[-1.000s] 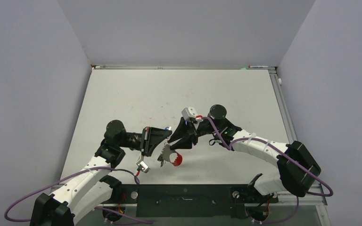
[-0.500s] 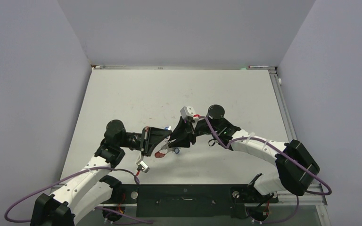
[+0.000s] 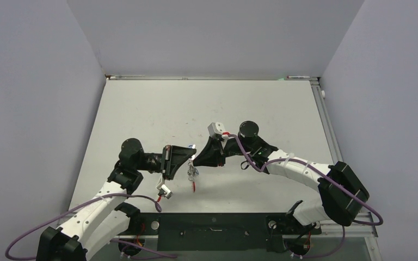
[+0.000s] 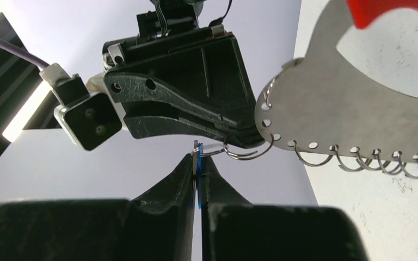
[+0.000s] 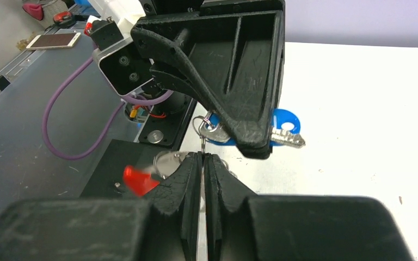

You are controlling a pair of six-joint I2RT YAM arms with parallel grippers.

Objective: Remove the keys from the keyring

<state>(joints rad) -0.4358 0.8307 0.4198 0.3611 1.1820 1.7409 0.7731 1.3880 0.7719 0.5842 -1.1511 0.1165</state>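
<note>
Both arms are meeting tip to tip over the near middle of the surface [image 3: 261,109], and everything is happening right at that junction. The left end effector [image 4: 198,163] is clenching hard, its two black fingers [image 4: 179,185] pressing together on a thin blue tag that is showing as a sliver between them. From the right wrist that same tag is showing as a blue-tagged key [image 5: 281,130], its silver blade poking out sideways past the left arm's fingers. The right end effector [image 5: 203,159] is clenching too, pinching a thin bit of metal that is standing up between its tips, and from the left wrist that piece is looking like the small wire loop [image 4: 245,153] curling out just beneath the right arm's fingertip. The keyring [image 4: 348,109] is hanging right beside that loop, a silvery-grey curved plate with a row of open wire hooks [image 4: 359,163] lining its lower edge and its red part [image 4: 392,11] sitting at the far end. From above it is dangling just below the two meeting tips, red end lowest, and whether it is touching the surface I cannot tell.
</note>
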